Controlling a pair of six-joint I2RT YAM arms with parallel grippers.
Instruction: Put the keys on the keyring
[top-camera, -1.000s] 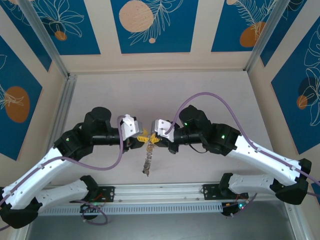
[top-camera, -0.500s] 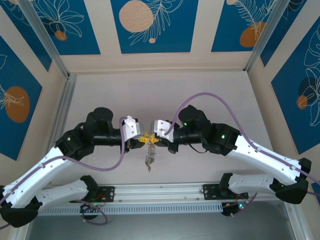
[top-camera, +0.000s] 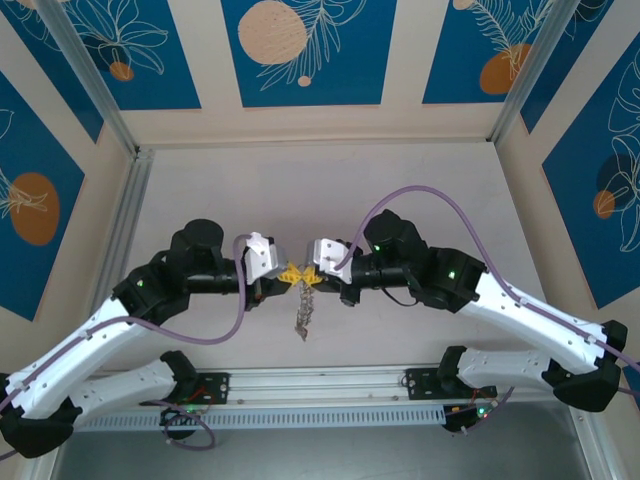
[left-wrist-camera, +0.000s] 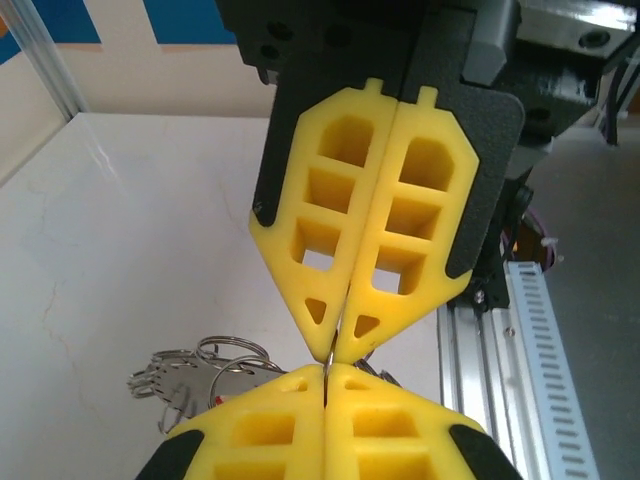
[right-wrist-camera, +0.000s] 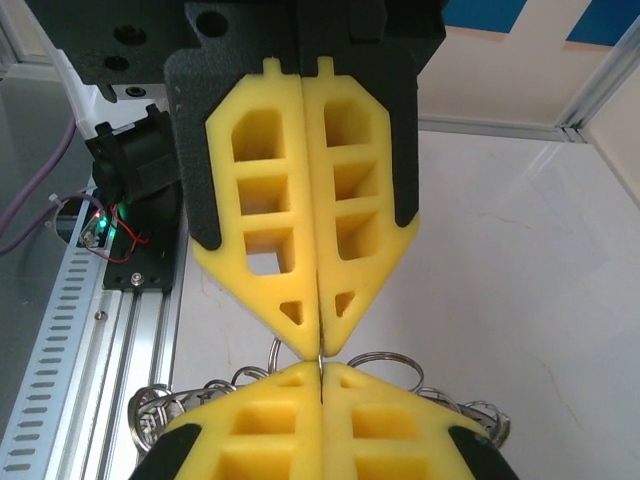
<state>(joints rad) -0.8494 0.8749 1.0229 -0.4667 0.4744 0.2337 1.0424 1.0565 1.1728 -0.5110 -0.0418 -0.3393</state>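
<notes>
We have both tools meeting tip to tip. The left gripper has its yellow fingers pressed flat together, and the right gripper is closed just as tightly. Their points almost touch. A thin sliver of metal runs from one closed seam across into the other, so we judge that each is pinching an edge of the same object.

That object is the large grey metal keyring fringed with small silvery pieces. It hangs straight down below the joined fingertips. From the wrist cameras it spreads out under and behind the tips as a bunch of wire loops, above the white tabletop. We cannot tell which of the dangling pieces are keys, because they are too small and no coloured tags can be made out.

We expect the keyring to be light but awkward. The rim is stiff and springy, the metal is smooth and slippery against the foam-like pads, and the fringe swings freely and can snag. The best hold is on the bare rim itself, close beside the split and deep between the pads rather than at the extreme tips. A shallow pinch like this one may let the ring pivot or slide out when either gripper pulls.
</notes>
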